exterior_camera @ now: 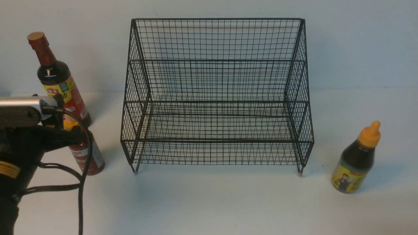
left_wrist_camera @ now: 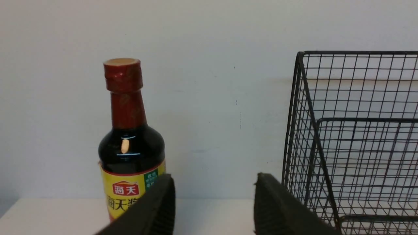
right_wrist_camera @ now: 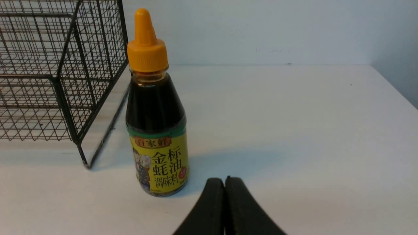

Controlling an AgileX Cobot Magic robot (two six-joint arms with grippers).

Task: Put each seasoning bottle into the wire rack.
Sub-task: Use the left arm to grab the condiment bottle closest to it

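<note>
Rack: the wire rack [exterior_camera: 215, 98] is standing on the table [exterior_camera: 209, 202] with both tiers holding nothing.
Tall bottle: the tall dark bottle [exterior_camera: 58, 78] is standing upright left of the rack, toward its back corner and clear of the mesh.
Small dark bottle: the orange-nozzled bottle [exterior_camera: 357, 160] is standing right of the rack, near its front foot and outside it.
Red bottle: the small red bottle [exterior_camera: 89, 160] is standing left of the rack, near its front corner.
Left gripper: the left gripper [left_wrist_camera: 214, 209] is hanging left of the rack with its jaws spread wide and nothing showing between them.
Right gripper: the right gripper [right_wrist_camera: 224, 202] is sitting right of the rack, jaws pressed together and gripping nothing.
Progress: by the look of it, nothing is done; all three bottles are waiting to go in.
Hidden: the left arm [exterior_camera: 23, 130] is covering the red bottle's top, but the open jaws are not surrounding it. That bottle is missing from the left wrist view, and the right gripper is missing from the front view.
</note>
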